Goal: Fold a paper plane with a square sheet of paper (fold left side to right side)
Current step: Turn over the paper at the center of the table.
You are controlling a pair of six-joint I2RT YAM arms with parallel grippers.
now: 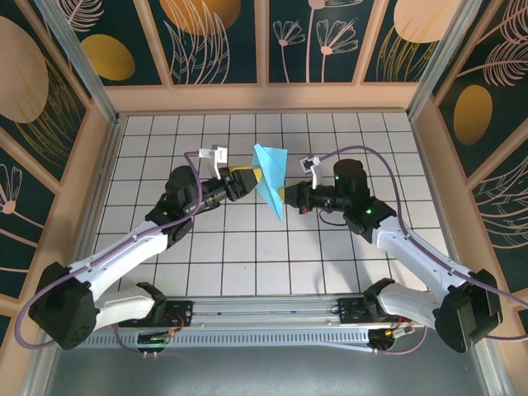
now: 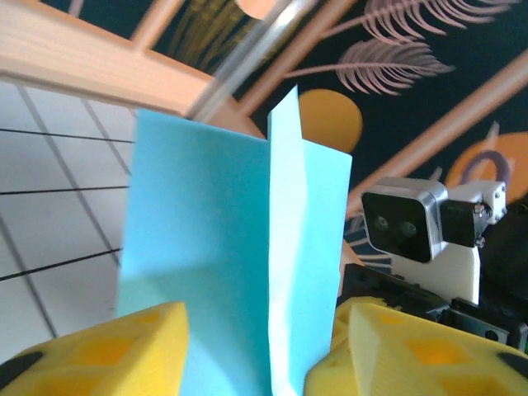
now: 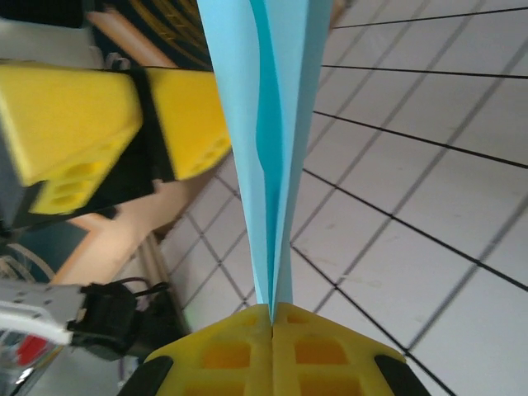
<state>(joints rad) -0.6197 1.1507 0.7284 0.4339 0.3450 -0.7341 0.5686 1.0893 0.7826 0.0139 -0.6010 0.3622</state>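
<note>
The turquoise-blue paper plane [image 1: 271, 177] hangs in the air above the middle of the tiled table, its point aimed toward the near side. In the right wrist view its creased layers [image 3: 272, 124] run straight up from my right gripper [image 3: 272, 309], which is shut on the lower edge. From above, the right gripper [image 1: 286, 198] pinches the plane from the right. My left gripper [image 1: 250, 180] sits at the plane's left side. Its yellow fingers [image 2: 124, 346] stand apart, open, with the folded paper [image 2: 239, 247] between them and a gap on either side.
The white grid table [image 1: 264, 256] lies below, walled by wooden rails [image 1: 264, 97] and patterned panels. The right arm's wrist camera [image 2: 412, 227] faces the left one closely. The left gripper's yellow fingers [image 3: 124, 124] hover just left of the paper.
</note>
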